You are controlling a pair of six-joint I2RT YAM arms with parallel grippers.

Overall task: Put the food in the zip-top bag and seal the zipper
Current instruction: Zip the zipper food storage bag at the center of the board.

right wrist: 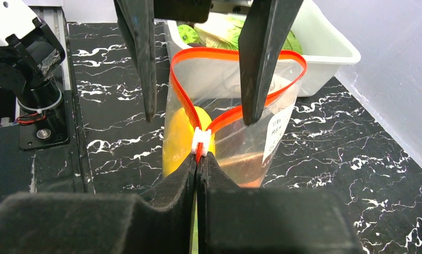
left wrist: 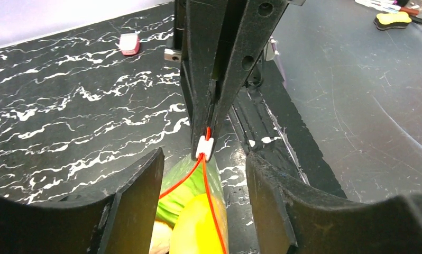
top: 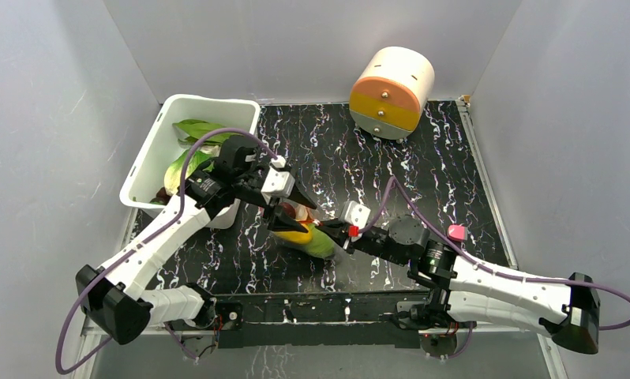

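Bag: the zip-top bag (top: 316,241) hung from my right gripper above the mat just beside the white bin's (top: 209,100) front right corner, its mouth held open in a loop.
Right gripper: my right gripper (right wrist: 198,161) was clenched on the zipper (right wrist: 235,53), right at the white slider tab (right wrist: 201,140).
Left gripper: my left gripper (left wrist: 203,159) was part open with nothing in it, and the bag's mouth sat between its fingers.
Room: I saw bare mat (top: 454,174) running from the bin's right side to the drawer unit (top: 391,93).
Surface: black mat with white veining, with grey walls (top: 59,118) on three sides.
Counts: one bag, one bin, one drawer unit. In the bag I counted one yellow fruit (right wrist: 180,137) and one green piece (left wrist: 180,198). Leafy greens (top: 197,129) lay in the bin, though I couldn't count them.
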